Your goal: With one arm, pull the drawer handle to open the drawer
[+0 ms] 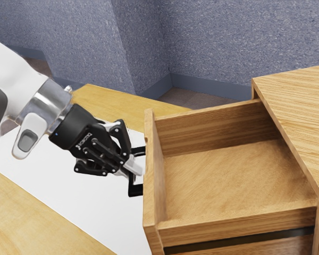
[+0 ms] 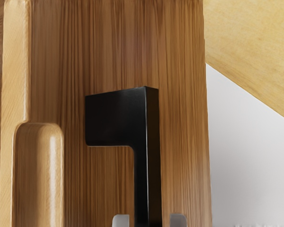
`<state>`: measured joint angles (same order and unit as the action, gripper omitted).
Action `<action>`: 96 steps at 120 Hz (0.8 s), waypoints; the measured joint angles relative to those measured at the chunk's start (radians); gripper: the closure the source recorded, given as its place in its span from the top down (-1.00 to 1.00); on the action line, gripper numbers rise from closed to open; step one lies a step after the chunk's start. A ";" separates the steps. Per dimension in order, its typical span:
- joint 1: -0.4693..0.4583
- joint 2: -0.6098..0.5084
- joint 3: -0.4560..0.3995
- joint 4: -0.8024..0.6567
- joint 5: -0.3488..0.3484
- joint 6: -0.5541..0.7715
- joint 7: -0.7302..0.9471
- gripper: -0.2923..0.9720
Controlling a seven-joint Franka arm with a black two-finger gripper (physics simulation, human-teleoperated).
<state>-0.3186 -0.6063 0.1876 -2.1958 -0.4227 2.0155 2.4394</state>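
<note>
- Backing everything: blue-grey speckled walls [image 1: 228,37], meeting in a corner behind the furniture.
- Wooden table [image 1: 21,218] w/ a white sheet [image 1: 85,207] lying flat on it, under the arm.
- Wooden cabinet [image 1: 292,106] at the exterior view's right, top face bare.
- Top drawer [image 1: 228,180] stands pulled well out of the cabinet toward the exterior view's left; inside bare wood. Its front panel [image 1: 149,175] is upright, nearest the arm. A 2nd drawer front [image 1: 244,247] sits below, flush w/ the cabinet, a dark gap above it.
- White Franka arm [image 1: 21,95] comes in from the exterior view's upper left, wrist angled down toward the drawer front.
- Black gripper [image 1: 134,166] right at the front panel, level w/ the handle.
- Black bar handle [image 2: 146,156] fixed on the front panel, standing off on short brackets; in the exterior view its brackets show above and below the gripper.
- Grey fingertips [image 2: 121,220] straddle the handle bar, one each side; a sliver of wood shows btw bar and each tip, so grip reads as released, not clamped.
</note>
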 joint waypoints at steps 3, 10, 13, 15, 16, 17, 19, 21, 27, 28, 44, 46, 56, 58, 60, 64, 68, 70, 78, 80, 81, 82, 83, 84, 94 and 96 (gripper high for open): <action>-0.007 -0.012 0.013 -0.010 0.004 -0.001 0.000 -0.71; -0.021 -0.033 0.043 -0.028 0.014 -0.003 0.000 -0.71; -0.026 -0.042 0.052 -0.035 0.019 -0.003 0.000 -0.71; -0.029 -0.047 0.058 -0.039 0.023 -0.004 0.000 -0.71; -0.031 -0.049 0.060 -0.040 0.025 -0.004 0.000 -0.71; -0.033 -0.051 0.062 -0.041 0.027 -0.004 0.000 -0.71; -0.036 -0.054 0.067 -0.044 0.030 -0.005 0.001 -0.71; -0.040 -0.057 0.073 -0.046 0.033 -0.006 0.001 -0.71; -0.046 -0.067 0.085 -0.050 0.041 -0.009 0.001 -0.71; -0.047 -0.068 0.086 -0.050 0.042 -0.010 0.001 -0.71; -0.049 -0.079 0.094 -0.051 0.052 -0.019 0.001 -0.71; -0.048 -0.080 0.094 -0.051 0.053 -0.020 0.001 -0.70; -0.047 -0.081 0.104 -0.050 0.056 -0.027 0.000 -0.67; -0.047 -0.081 0.106 -0.050 0.057 -0.029 0.000 -0.65; -0.046 -0.081 0.107 -0.050 0.058 -0.031 -0.001 -0.63; -0.045 -0.081 0.108 -0.049 0.060 -0.035 -0.002 -0.59; -0.045 -0.081 0.109 -0.048 0.063 -0.038 -0.003 -0.55; -0.044 -0.081 0.109 -0.048 0.064 -0.040 -0.003 -0.53; -0.044 -0.081 0.110 -0.046 0.072 -0.045 -0.005 -0.47; -0.044 -0.081 0.110 -0.046 0.073 -0.046 -0.006 -0.45; -0.044 -0.081 0.110 -0.045 0.074 -0.046 -0.006 -0.45; -0.044 -0.081 0.110 -0.045 0.074 -0.047 -0.006 -0.44; -0.044 -0.081 0.110 -0.045 0.075 -0.047 -0.007 -0.43; -0.044 -0.081 0.110 -0.044 0.076 -0.048 -0.007 -0.43; -0.043 -0.082 0.111 -0.041 0.080 -0.051 -0.009 -0.38; -0.044 -0.082 0.111 -0.040 0.081 -0.052 -0.009 -0.37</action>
<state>-0.3624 -0.6881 0.2983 -2.2353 -0.3420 1.9637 2.4301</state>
